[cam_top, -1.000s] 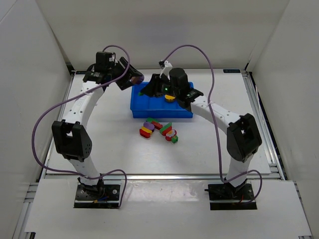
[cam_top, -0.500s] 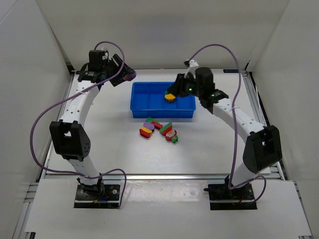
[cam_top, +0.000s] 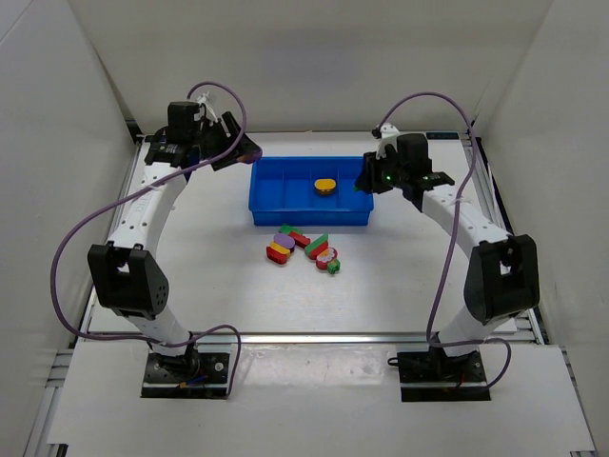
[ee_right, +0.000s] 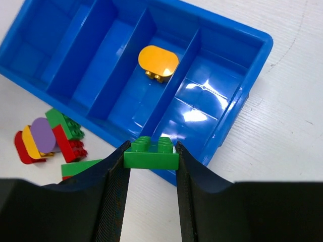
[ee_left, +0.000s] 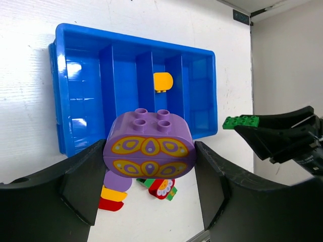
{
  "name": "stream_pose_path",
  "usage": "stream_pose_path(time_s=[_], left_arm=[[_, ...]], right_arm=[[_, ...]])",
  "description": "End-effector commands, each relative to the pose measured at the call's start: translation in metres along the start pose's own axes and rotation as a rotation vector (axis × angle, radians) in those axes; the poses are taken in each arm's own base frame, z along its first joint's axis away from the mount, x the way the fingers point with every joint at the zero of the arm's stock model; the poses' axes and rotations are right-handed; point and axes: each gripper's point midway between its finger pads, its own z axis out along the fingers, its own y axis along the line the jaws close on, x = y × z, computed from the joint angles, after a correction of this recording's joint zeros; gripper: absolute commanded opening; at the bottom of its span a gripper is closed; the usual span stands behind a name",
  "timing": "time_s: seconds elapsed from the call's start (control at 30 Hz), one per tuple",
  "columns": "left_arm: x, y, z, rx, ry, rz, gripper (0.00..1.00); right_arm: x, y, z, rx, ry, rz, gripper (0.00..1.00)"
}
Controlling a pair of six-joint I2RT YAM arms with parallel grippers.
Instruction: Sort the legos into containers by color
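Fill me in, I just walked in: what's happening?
Two arms sort legos by color. The left arm's jaws grip a purple oval piece left of the blue tray; the right arm's jaws grip a green brick by its right end. One yellow piece lies in the tray; the rest sit in a pile before it.

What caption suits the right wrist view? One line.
Right gripper holds a green lego near the blue tray, one yellow piece already inside.

The tray (ee_left: 75,91) is blue, its oval piece (ee_right: 158,61) yellow, the domed piece (ee_left: 150,146) purple with yellow marks, perhaps petals, the block (ee_right: 151,153) green, the pile (cam_top: 279,250) red, yellow, purple and green.
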Motion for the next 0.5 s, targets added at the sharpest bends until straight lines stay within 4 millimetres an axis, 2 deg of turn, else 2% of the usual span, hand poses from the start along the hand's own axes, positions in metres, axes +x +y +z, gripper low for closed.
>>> stream_pose_path(time_s=[0.0,0.17,0.27,0.3,0.37,0.4,0.47], left_arm=[[-0.006,-0.018,-0.021,0.043,-0.038,0.057,0.1],[-0.005,-0.018,-0.021,0.045,-0.035,0.058,0.1],[-0.003,-0.019,-0.022,0.055,-0.029,0.068,0.1],[-0.003,-0.02,-0.022,0.057,-0.029,0.069,0.1],[-0.001,-0.019,-0.021,0.061,-0.021,0.07,0.1],[-0.001,-0.019,-0.021,0.063,-0.019,0.075,0.1],[0.001,-0.021,-0.021,0.073,-0.012,0.081,0.1]], right_arm=[[0.004,-0.005,0.009,-0.018,0.011,-0.066,0.16],[0.012,-0.015,0.023,-0.01,0.032,-0.093,0.16],[0.014,-0.023,0.032,-0.004,0.035,-0.114,0.2],[0.015,-0.024,0.035,-0.006,0.039,-0.116,0.3],[0.015,-0.026,0.042,-0.013,0.042,-0.115,0.37],[0.015,-0.027,0.044,-0.015,0.042,-0.116,0.48],[0.015,-0.028,0.048,-0.021,0.044,-0.114,0.56]])
